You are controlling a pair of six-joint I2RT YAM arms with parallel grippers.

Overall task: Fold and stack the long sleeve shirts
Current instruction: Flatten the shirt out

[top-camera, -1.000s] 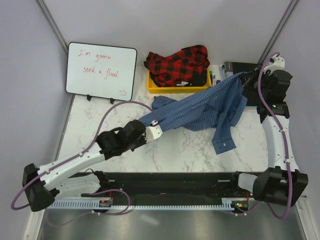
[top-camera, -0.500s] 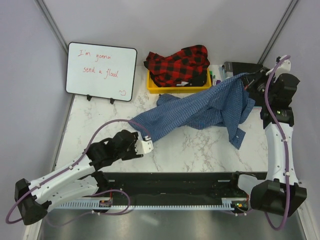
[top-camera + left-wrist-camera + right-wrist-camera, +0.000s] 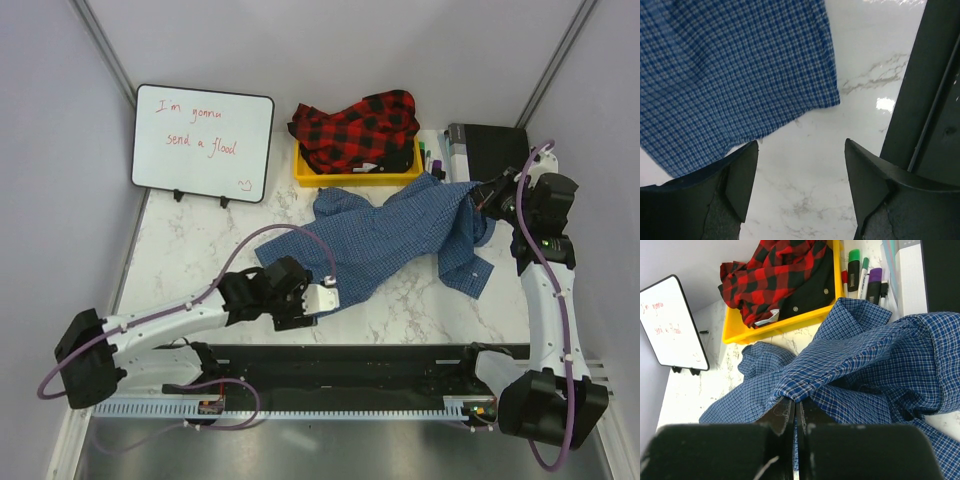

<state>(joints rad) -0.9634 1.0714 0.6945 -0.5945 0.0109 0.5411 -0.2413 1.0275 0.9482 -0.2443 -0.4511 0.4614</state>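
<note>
While the blue shirt (image 3: pixel 385 235) is lying loosely spread across the marble worktop (image 3: pixel 190 260), the right arm (image 3: pixel 548 280) is reaching over its right end. The right jaws are pressing tightly together on a raised fold of the blue check, and in the right wrist view the cloth is running straight into the closed tips. The shirt's collar is resting just beside the right corner of the yellow bin (image 3: pixel 305 176), near the marker pens (image 3: pixel 862 272), and one cuffed sleeve is trailing toward the near edge of the worktop.

The left arm (image 3: pixel 170 320) is stretching low over the worktop with the left jaws at the shirt's near-left hem. Those jaws are standing wide apart with nothing between them; in the left wrist view the two dark fingers (image 3: pixel 737 182) are framing bare marble, the hem corner is lying flat just beyond them, and the black rail (image 3: pixel 920 100) is running along the right.

The red-and-black plaid shirt (image 3: pixel 357 128) is sitting crumpled in the yellow bin at the back, apart from the blue one. To its left a whiteboard (image 3: pixel 203 140) is standing upright.
</note>
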